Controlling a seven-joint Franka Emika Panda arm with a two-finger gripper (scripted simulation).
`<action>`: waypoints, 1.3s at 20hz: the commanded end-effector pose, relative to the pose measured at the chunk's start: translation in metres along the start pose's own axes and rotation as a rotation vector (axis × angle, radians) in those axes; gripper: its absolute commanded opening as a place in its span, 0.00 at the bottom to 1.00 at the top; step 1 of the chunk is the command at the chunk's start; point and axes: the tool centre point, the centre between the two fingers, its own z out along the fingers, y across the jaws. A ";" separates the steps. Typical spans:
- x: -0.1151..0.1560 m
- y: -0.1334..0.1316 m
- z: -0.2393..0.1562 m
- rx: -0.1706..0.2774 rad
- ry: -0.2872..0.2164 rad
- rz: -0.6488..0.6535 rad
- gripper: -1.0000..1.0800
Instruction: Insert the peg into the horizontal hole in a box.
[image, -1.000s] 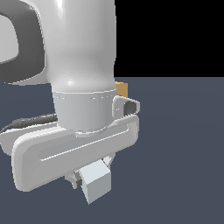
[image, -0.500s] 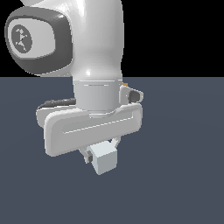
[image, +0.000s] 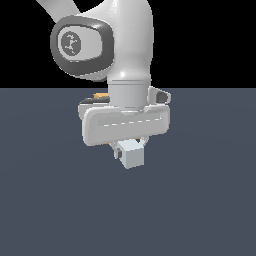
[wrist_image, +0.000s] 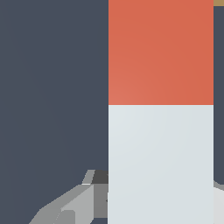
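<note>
In the exterior view my gripper (image: 131, 150) hangs above the dark floor, shut on the peg (image: 133, 158), which points toward the camera so only its pale end face shows. In the wrist view the peg (wrist_image: 161, 166) fills most of the right half, pale near the fingers (wrist_image: 74, 205) and red (wrist_image: 161, 52) at the far end. The box shows only as an orange sliver (image: 101, 94) behind the wrist, and as a tan corner (wrist_image: 218, 2) past the red end. The hole is hidden.
The white arm and hand body (image: 125, 124) block most of what lies behind them. The dark grey-blue floor (image: 210, 200) spreads around in all directions.
The arm has moved away from the camera and toward the exterior view's right, carrying the peg. The box, earlier peeking out right of the wrist, now peeks out on its left.
</note>
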 end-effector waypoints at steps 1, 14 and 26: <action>0.007 0.011 -0.004 -0.002 -0.001 0.022 0.00; 0.018 0.026 -0.007 0.001 0.000 0.051 0.00; 0.023 0.028 -0.009 -0.001 -0.001 0.053 0.00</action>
